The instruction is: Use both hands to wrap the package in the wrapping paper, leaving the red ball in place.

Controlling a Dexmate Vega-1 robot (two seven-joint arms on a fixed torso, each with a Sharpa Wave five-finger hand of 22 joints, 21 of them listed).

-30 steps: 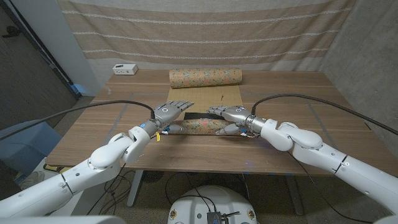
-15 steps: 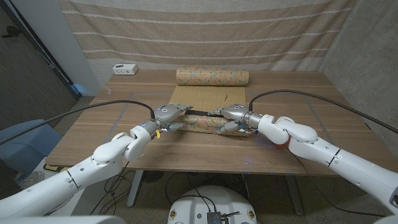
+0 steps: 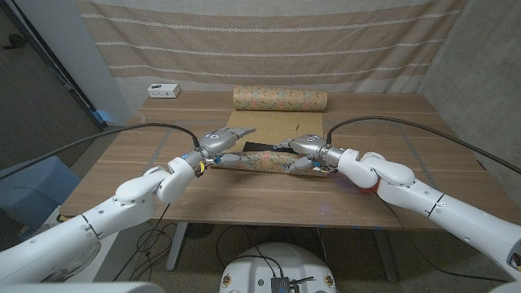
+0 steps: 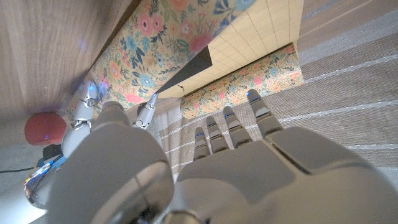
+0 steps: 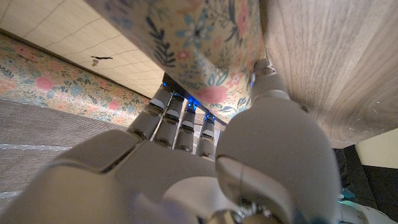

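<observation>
My hands (image 3: pixel 221 140) glossy grey plastic w/ metal bits, wrapping paper (image 3: pixel 264 161) matt floral outside, plain gridded inside, desk (image 3: pixel 407 155) smooth wood grain, backdrop (image 3: pixel 269 41) ribbed cloth, red ball (image 4: pixel 45 129) matt.

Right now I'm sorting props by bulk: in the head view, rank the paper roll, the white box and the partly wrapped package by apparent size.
1. Partly wrapped package, though nearer the camera, so unsure against the roll.
2. Paper roll, similar length.
3. White box, clearly smallest.

A lab or test room — a wooden table (image 3: pixel 122 167) set before a hung striped cloth backdrop (image 3: pixel 269 41), black cables (image 3: pixel 98 142) trailing off the arms.
</observation>
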